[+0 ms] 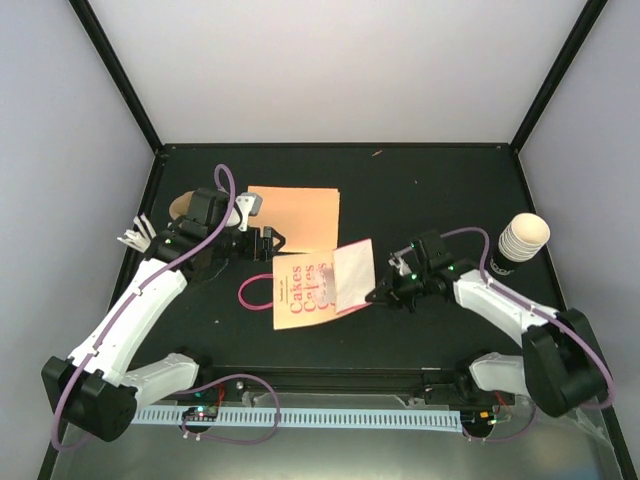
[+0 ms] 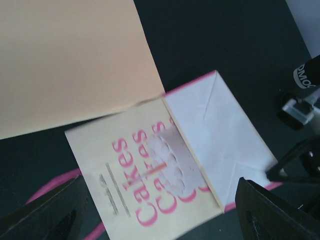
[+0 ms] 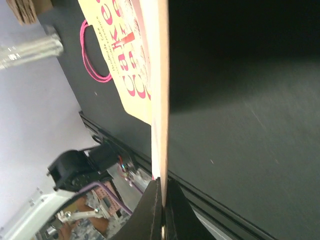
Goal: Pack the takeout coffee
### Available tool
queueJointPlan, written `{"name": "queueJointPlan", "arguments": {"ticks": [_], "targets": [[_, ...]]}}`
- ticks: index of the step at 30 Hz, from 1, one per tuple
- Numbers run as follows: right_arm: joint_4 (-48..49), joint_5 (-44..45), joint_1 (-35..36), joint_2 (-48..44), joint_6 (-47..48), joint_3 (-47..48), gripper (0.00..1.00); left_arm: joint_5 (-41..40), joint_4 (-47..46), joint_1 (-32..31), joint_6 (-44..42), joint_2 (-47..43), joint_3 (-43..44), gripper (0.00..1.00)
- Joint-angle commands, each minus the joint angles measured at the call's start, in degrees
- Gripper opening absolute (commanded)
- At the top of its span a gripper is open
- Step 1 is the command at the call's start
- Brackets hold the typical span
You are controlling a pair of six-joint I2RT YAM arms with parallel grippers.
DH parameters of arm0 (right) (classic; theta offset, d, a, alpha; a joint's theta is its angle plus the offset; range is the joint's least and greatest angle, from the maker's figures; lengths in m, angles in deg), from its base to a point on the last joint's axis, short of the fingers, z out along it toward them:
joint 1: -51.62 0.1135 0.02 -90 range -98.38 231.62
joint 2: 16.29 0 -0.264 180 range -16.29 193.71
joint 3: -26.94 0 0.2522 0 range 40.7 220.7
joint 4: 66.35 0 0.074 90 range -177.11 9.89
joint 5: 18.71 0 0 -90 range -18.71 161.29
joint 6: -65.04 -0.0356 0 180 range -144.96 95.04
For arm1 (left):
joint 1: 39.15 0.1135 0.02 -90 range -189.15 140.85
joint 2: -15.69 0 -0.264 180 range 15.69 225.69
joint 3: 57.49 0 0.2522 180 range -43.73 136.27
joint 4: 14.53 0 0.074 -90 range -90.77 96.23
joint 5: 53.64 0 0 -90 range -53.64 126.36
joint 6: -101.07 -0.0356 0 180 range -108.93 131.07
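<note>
The takeout coffee (image 1: 522, 243), a cream ribbed cup with a dark lower part, stands upright at the table's right side, apart from both grippers. A cream paper bag (image 1: 300, 291) printed "Cakes" lies flat mid-table, its white bottom flap (image 1: 353, 277) raised. My right gripper (image 1: 379, 293) is shut on that flap's edge; in the right wrist view the bag (image 3: 160, 95) runs edge-on into the pinched gripper (image 3: 163, 196). Hovering over the bag's far edge, my left gripper (image 1: 267, 243) is open, and in its wrist view the bag (image 2: 145, 175) lies between its spread gripper (image 2: 160, 220) fingers.
An orange sheet (image 1: 296, 214) lies flat behind the bag. A brown pulp carrier (image 1: 182, 205) and a bundle of white sticks (image 1: 134, 238) sit at the far left behind my left arm. The bag's pink handle (image 1: 255, 292) loops out to the left.
</note>
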Motion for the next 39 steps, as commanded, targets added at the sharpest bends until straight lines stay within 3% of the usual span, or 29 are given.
{"name": "queueJointPlan", "arguments": {"ticks": [1, 6, 15, 20, 23, 26, 32, 39], "targets": [[6.2, 0.4, -1.9, 5.5, -4.5, 6.5, 0.01, -0.7, 0.6, 0.4, -0.2, -0.9, 1.6, 0.84], [13.6, 2.4, -4.8, 10.4, -9.8, 10.0, 0.01, -0.5, 0.3, 0.5, 0.1, -0.9, 1.5, 0.84], [10.5, 5.9, -5.7, 23.8, -4.7, 23.8, 0.01, -0.4, 0.9, 0.6, 0.3, -1.2, 1.4, 0.84], [10.5, 6.9, -5.7, 19.6, -1.6, 21.5, 0.01, -2.4, 1.7, 0.7, 0.0, -3.2, 0.1, 0.84], [5.6, 5.8, -5.8, 17.6, 3.6, 22.0, 0.01, -2.3, 0.6, 0.8, 0.5, -4.4, -1.6, 0.84], [1.5, 5.3, -5.8, 13.4, 8.0, 19.8, 0.01, -1.0, 0.4, 0.8, 1.0, -4.9, -3.0, 0.84], [2.2, 2.2, -5.8, 4.5, 12.4, 12.8, 0.01, 4.0, -2.8, 0.8, 3.5, -5.9, -9.6, 0.84], [-4.0, 3.8, -5.8, 0.6, 18.4, 14.9, 0.01, 9.3, -7.4, 0.8, 6.6, -7.0, -15.4, 0.84]]}}
